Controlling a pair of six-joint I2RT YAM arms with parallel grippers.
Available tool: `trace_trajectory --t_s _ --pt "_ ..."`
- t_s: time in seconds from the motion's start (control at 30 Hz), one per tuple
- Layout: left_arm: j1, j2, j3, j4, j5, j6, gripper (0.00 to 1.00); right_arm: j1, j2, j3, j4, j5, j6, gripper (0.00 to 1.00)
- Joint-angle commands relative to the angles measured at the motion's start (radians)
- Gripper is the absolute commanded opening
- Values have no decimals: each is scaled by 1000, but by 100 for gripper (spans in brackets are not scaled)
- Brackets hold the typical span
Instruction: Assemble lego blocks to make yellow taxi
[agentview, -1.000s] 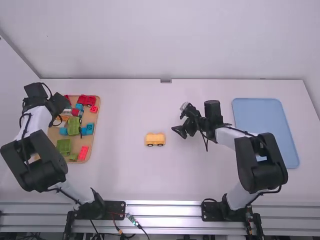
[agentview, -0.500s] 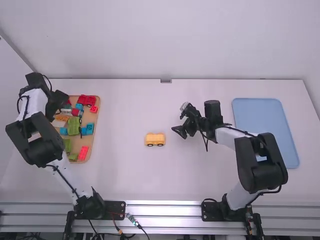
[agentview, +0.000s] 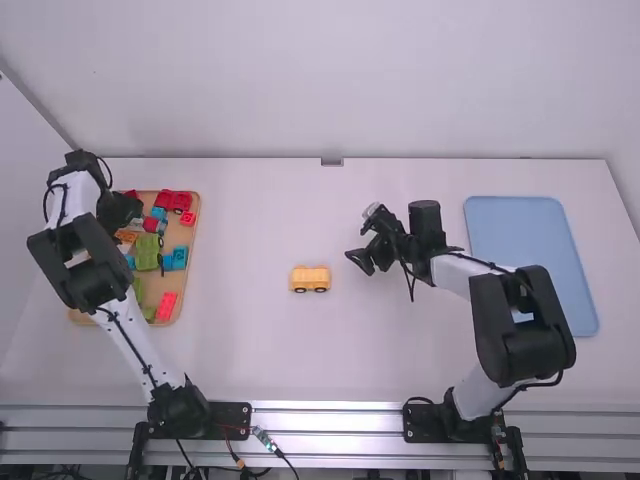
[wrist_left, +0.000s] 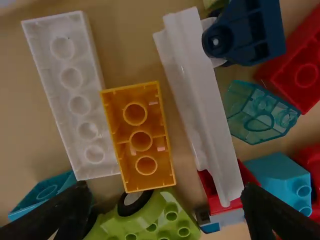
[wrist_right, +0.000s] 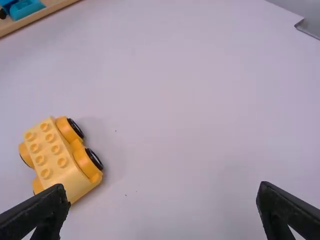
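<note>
Desk (agentview: 250, 350) carried our yellow car (agentview: 311, 279) near the middle of the frame in the high view, and it stood there upright, with the row of studs facing up and the black wheels (wrist_right: 94, 158) at its sides. We had our left end effector (agentview: 120, 210) above the wooden tray (agentview: 179, 281), in the left part of the frame, and its two fingers were wide apart. Between them, in the left wrist view, we saw one orange brick (wrist_left: 140, 141), which lay with its hollow side up. It was placed between a white brick (wrist_left: 74, 95), just beside it, and a long white piece (wrist_left: 200, 105). One end of the orange brick was at the green piece (wrist_left: 167, 212) with a black wheel. Near the long white piece we saw also a clear teal brick (wrist_left: 257, 112). Our right end effector (agentview: 358, 242) was over the desk, right of the yellow car and well apart from it, and its fingers were also wide apart. The blue tray (agentview: 520, 225) lay on the desk at the right of the frame.
</note>
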Motion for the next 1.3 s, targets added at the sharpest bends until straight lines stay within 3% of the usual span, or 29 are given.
trace_trajectory --t_s 0.0,0.23,0.33,0.7,1.27 --pt "9 -2 14 -12 -22 -14 73 1 -32 -6 -2 2 5 99" --pt "14 -2 -10 15 -24 -14 72 1 -32 -6 -2 2 5 99" --pt "13 -2 -11 8 -32 -17 63 1 -32 -6 -2 6 5 99" --pt "14 -2 -33 9 -94 -65 72 1 -32 -6 -2 5 5 99" --pt "14 -2 -129 143 -17 -58 61 1 -32 -6 -2 5 5 99"
